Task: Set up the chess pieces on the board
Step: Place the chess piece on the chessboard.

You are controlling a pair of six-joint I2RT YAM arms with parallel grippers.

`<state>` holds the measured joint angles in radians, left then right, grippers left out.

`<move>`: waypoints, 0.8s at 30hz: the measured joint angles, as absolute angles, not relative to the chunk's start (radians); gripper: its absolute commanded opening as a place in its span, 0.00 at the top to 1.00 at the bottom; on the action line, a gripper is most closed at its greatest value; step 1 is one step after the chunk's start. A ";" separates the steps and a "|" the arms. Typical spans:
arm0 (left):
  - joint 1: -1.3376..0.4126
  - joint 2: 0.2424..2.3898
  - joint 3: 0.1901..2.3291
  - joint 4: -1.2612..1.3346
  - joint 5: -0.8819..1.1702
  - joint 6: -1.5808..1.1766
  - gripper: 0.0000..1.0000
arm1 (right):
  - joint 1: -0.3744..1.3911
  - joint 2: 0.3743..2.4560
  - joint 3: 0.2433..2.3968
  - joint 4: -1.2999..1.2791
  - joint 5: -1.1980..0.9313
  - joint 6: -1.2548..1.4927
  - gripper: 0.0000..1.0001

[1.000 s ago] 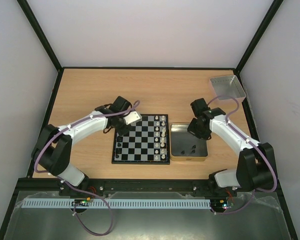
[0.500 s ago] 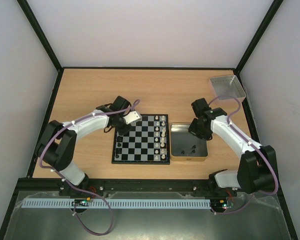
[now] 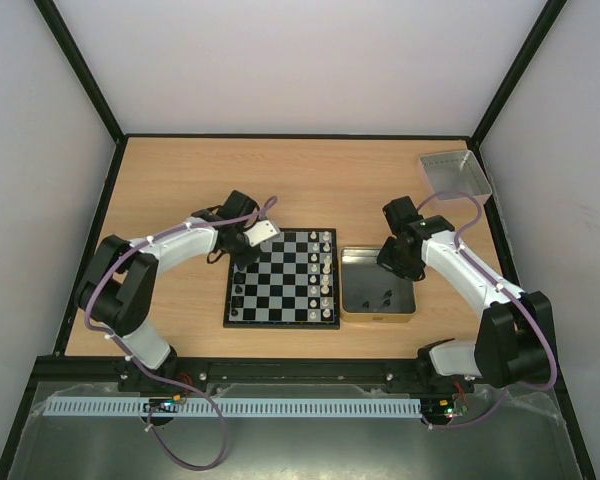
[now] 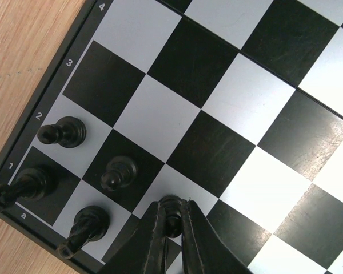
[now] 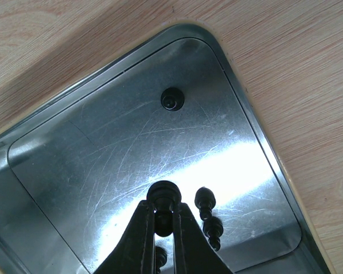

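The board (image 3: 280,290) lies mid-table, with several cream pieces (image 3: 326,262) along its right side and a few black pieces (image 3: 237,292) at its left edge. My left gripper (image 3: 243,264) is over the board's far-left corner. In the left wrist view it (image 4: 171,229) is shut on a black pawn (image 4: 172,206) standing at a light square, beside two black pawns (image 4: 63,132) (image 4: 119,173) and two taller black pieces (image 4: 28,184) (image 4: 86,227). My right gripper (image 3: 393,274) is over the tin. In the right wrist view it (image 5: 163,221) is shut on a black pawn (image 5: 163,197).
The gold-rimmed tin (image 3: 352,310) sits right of the board; its metal floor (image 5: 103,148) holds loose black pieces (image 5: 172,100) (image 5: 204,201) (image 5: 213,230). A clear grey tray (image 3: 455,173) stands at the far right corner. Black frame posts edge the table.
My left wrist has shifted slightly toward the far left over the board's corner. The right gripper has barely moved above the tin.
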<state>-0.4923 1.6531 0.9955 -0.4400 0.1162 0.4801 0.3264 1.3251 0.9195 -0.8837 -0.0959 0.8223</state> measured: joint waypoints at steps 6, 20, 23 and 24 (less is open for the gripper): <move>-0.491 1.659 0.995 -0.431 0.124 0.483 0.90 | 0.326 1.325 0.920 -0.884 -0.096 0.822 0.97; -0.488 1.663 0.995 -0.432 0.136 0.486 0.78 | 0.326 1.325 0.919 -0.884 -0.096 0.823 0.97; -0.487 1.663 0.995 -0.432 0.138 0.487 0.77 | 0.326 1.325 0.919 -0.883 -0.096 0.823 0.97; -0.488 1.663 0.995 -0.433 0.138 0.487 0.77 | 0.326 1.324 0.919 -0.883 -0.096 0.823 0.97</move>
<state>-0.4877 1.6634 0.9955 -0.4328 0.1379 0.4870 0.3264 1.3239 0.9188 -0.8833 -0.0963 0.8227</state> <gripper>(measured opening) 0.227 0.036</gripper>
